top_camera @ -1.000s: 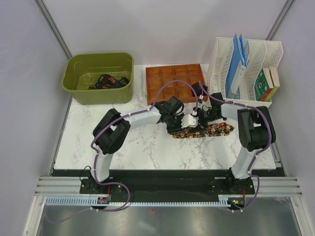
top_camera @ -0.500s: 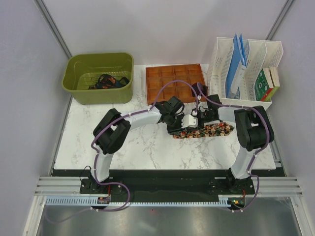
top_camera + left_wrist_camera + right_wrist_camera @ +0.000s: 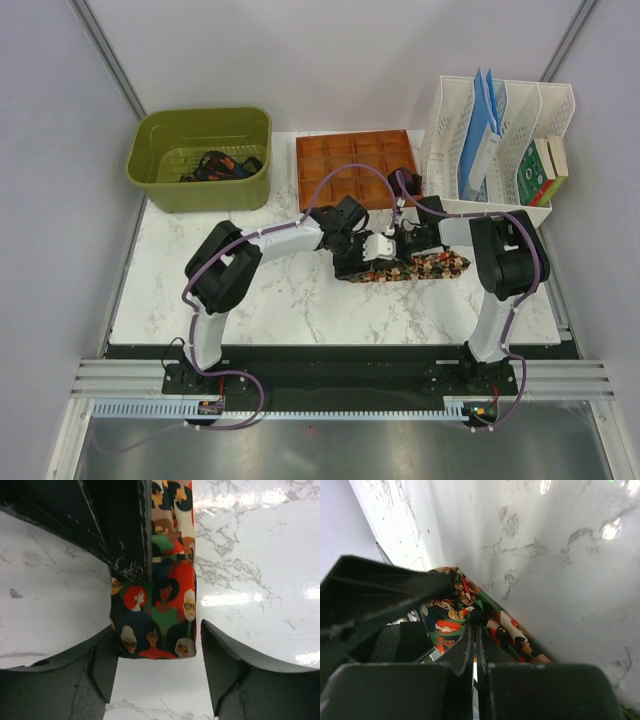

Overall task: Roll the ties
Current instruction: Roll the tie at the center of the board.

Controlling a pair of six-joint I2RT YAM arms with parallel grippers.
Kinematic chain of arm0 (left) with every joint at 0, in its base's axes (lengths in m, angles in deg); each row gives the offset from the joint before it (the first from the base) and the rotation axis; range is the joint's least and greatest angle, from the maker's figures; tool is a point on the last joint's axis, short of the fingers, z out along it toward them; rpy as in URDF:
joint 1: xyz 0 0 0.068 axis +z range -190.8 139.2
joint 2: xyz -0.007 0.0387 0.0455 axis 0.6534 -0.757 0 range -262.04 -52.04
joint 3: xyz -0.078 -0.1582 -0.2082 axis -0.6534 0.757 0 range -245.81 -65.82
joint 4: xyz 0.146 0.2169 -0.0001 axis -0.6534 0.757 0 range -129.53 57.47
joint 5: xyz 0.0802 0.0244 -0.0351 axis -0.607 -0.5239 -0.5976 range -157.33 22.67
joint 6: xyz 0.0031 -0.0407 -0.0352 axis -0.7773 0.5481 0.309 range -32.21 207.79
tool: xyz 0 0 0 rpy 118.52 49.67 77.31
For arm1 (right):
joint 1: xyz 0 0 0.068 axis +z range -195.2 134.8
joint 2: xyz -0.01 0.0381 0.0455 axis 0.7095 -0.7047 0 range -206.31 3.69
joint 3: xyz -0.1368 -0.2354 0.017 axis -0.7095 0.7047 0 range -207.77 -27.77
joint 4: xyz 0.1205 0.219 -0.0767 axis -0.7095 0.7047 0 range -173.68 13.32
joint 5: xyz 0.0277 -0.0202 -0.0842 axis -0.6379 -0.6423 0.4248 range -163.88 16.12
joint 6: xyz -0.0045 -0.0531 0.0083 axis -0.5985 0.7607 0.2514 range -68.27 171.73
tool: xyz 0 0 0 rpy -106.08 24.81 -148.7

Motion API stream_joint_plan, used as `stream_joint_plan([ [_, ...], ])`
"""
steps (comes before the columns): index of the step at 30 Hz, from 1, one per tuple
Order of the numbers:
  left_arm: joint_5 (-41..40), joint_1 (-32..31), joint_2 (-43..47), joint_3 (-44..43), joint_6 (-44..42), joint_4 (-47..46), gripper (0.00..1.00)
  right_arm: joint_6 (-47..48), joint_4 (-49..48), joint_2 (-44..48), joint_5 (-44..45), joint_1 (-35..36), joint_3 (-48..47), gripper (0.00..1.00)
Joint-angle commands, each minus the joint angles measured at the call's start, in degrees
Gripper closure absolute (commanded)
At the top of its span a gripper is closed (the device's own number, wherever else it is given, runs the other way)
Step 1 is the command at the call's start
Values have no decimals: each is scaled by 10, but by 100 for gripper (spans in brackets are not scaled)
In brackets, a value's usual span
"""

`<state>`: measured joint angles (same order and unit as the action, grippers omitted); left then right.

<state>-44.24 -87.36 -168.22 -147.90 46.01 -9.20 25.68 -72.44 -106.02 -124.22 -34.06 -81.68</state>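
Observation:
A patterned tie (image 3: 425,266), red, green and orange faces on black, lies flat on the marble table (image 3: 250,290). Its cut end (image 3: 157,625) sits between the spread fingers of my left gripper (image 3: 156,634), which is open and hovers just over it. My right gripper (image 3: 475,626) is shut, its tips pinching a bunched fold of the same tie (image 3: 447,611) from the other side. In the top view the left gripper (image 3: 352,262) and the right gripper (image 3: 392,250) meet over the tie's left end. Darker ties (image 3: 215,165) lie in the green bin (image 3: 165,190).
An orange compartment tray (image 3: 340,185) stands just behind the grippers. At the back right is a white file rack (image 3: 455,120) with papers and small boxes. The right gripper's black finger (image 3: 120,530) overlaps the tie in the left wrist view.
The right gripper has closed onto the tie's fold. The left gripper's fingers have spread wider. Both grippers and the tie's left end have shifted slightly to the left.

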Motion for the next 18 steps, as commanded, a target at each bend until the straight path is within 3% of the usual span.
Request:
stream_joint_plan([
  [1,13,16,36,33,20,34,25,49,4,-23,72,4,15,100],
  [2,13,19,43,39,30,22,19,50,4,-23,74,4,16,100],
  [5,19,30,72,60,36,-15,16,59,3,-26,88,3,18,100],
  [18,67,46,61,76,78,-83,15,56,-24,-31,108,8,38,100],
])
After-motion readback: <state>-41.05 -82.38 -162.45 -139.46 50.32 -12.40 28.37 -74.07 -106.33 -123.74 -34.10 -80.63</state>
